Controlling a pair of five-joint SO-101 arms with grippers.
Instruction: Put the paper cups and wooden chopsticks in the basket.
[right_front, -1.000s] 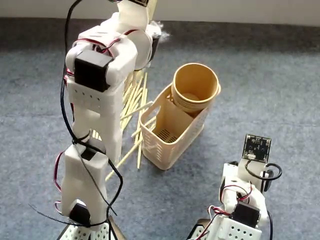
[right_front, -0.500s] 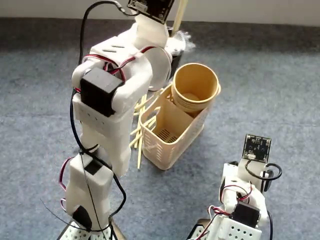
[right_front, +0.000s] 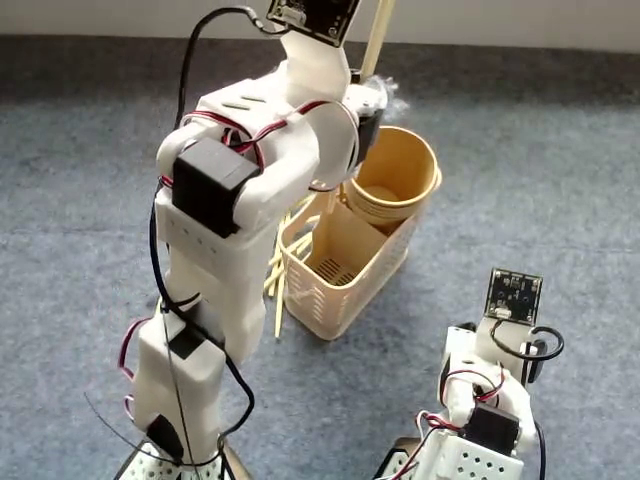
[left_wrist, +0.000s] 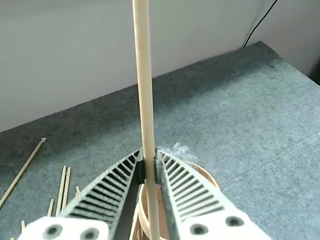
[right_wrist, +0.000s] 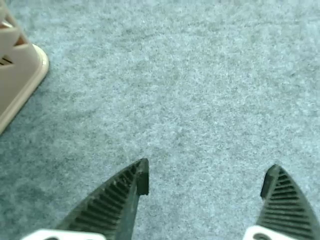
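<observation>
A beige slotted basket (right_front: 335, 290) stands on the grey carpet with stacked paper cups (right_front: 392, 178) upright in its far end. My left gripper (right_front: 366, 98) hovers above the left rim of the cups, shut on one wooden chopstick (right_front: 380, 30) that points steeply upward. In the left wrist view the chopstick (left_wrist: 142, 75) runs between the closed fingers of the left gripper (left_wrist: 150, 161), with the cup rim (left_wrist: 206, 176) below. Several loose chopsticks (right_front: 276, 285) lie beside the basket's left wall, partly hidden by the arm. My right gripper (right_wrist: 206, 181) is open over bare carpet.
The right arm (right_front: 495, 385) sits folded at the front right, away from the basket. A basket corner (right_wrist: 22, 75) shows near the right gripper. More loose chopsticks (left_wrist: 62, 185) lie on the carpet. A pale wall (left_wrist: 75, 50) borders the far edge.
The left arm has swung right with the chopstick, from above the loose pile to above the cups in the basket. The right arm has not moved.
</observation>
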